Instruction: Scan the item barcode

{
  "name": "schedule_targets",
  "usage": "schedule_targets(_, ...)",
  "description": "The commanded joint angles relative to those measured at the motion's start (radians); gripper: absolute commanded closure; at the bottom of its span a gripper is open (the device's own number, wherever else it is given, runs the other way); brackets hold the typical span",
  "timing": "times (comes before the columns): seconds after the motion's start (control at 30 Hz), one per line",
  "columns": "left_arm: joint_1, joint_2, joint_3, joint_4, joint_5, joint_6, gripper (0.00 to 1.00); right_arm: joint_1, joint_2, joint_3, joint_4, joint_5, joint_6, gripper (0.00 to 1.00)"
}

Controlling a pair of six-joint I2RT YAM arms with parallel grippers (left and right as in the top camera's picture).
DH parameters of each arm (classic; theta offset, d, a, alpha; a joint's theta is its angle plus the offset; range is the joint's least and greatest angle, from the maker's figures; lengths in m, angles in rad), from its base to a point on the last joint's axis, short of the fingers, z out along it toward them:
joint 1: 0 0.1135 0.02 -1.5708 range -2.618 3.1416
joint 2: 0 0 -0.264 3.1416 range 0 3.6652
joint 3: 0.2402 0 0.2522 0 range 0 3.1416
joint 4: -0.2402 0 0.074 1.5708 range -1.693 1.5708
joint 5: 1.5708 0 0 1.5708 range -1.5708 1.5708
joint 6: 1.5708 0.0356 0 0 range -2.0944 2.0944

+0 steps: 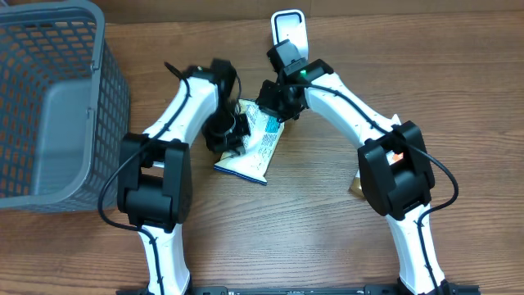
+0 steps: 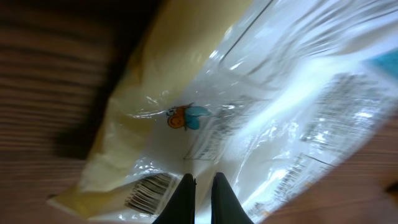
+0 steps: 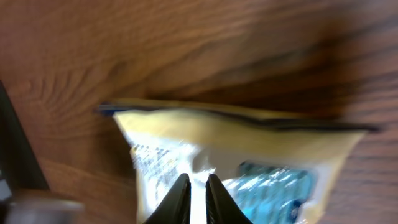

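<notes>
Packet (image 1: 250,156) lies on the table (image 1: 327,238), mid-field between my two arms, long axis slanting from upper right to lower left. White and yellow film, some blue print, a dark blue strip on the lower edge.

My left gripper (image 1: 228,131) sits over the packet's left side. In the left wrist view, the left gripper (image 2: 202,180) has its fingers pressed together, only a thin pale slit between them. Tips are against the clear film of the packet (image 2: 249,93). Can't tell whether any film is caught in them.

Barcode (image 2: 149,190) is just left of those tips, on the yellowish corner, bars facing my left wrist camera. Small orange and blue logo (image 2: 185,117) is printed further up the film. Other print is blurred, not legible.

My right gripper (image 1: 274,102) is at the packet's upper end. In the right wrist view, the right gripper (image 3: 198,180) also has its fingers close together, a narrow pale gap between. The packet (image 3: 249,143) runs right up to the tips. Whether they nip it, I can't tell.

Scanner (image 1: 288,26), white with a dark face, stands at the far edge, just beyond my right wrist. Grey basket (image 1: 115,106) is at far left, well apart from the packet. Small brown thing (image 1: 354,187) sits beside my right arm, mostly hidden.
</notes>
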Motion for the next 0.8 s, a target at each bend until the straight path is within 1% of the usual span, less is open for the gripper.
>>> schedule_targets(0.0, 0.000, 0.004, -0.096, 0.043, 0.019, 0.000, 0.96, -0.003, 0.016, -0.005, 0.018, 0.018, -0.008, 0.89)
schedule_targets(0.1, 0.001, 0.004, -0.130, 0.055, -0.046, 0.000, 0.96, 0.001, 0.049, -0.005, 0.008, 0.071, -0.006, 0.96)
schedule_targets(0.2, 0.001, 0.003, -0.123, 0.005, -0.124, 0.000, 0.96, -0.015, 0.059, -0.005, -0.039, 0.165, -0.002, 0.96)
schedule_targets(0.27, 0.002, 0.003, -0.092, -0.052, -0.147, 0.000, 0.96, -0.031, 0.054, 0.001, -0.069, 0.208, 0.001, 0.96)
schedule_targets(0.43, 0.006, 0.003, 0.085, -0.212, -0.199, 0.000, 0.96, -0.084, 0.029, 0.074, -0.227, 0.310, 0.032, 0.96)
schedule_targets(0.53, 0.008, 0.003, 0.217, -0.284, -0.220, 0.001, 0.96, -0.120, -0.003, 0.126, -0.326, 0.319, 0.026, 0.96)
schedule_targets(0.57, 0.007, 0.003, 0.256, -0.298, -0.227, 0.001, 0.96, -0.130, -0.017, 0.142, -0.356, 0.308, 0.016, 0.96)
schedule_targets(0.63, 0.008, 0.003, 0.326, -0.282, -0.249, 0.000, 0.96, -0.142, -0.051, 0.154, -0.369, 0.185, -0.100, 0.96)
schedule_targets(0.67, 0.008, 0.003, 0.333, -0.261, -0.254, -0.001, 0.96, -0.142, -0.057, 0.154, -0.360, 0.113, -0.155, 0.95)
schedule_targets(0.73, 0.008, 0.003, 0.332, -0.215, -0.259, -0.009, 0.96, -0.138, -0.059, 0.154, -0.341, -0.022, -0.233, 0.88)
schedule_targets(0.77, 0.008, 0.003, 0.328, -0.193, -0.266, -0.027, 0.96, -0.133, -0.054, 0.152, -0.324, -0.102, -0.282, 0.88)
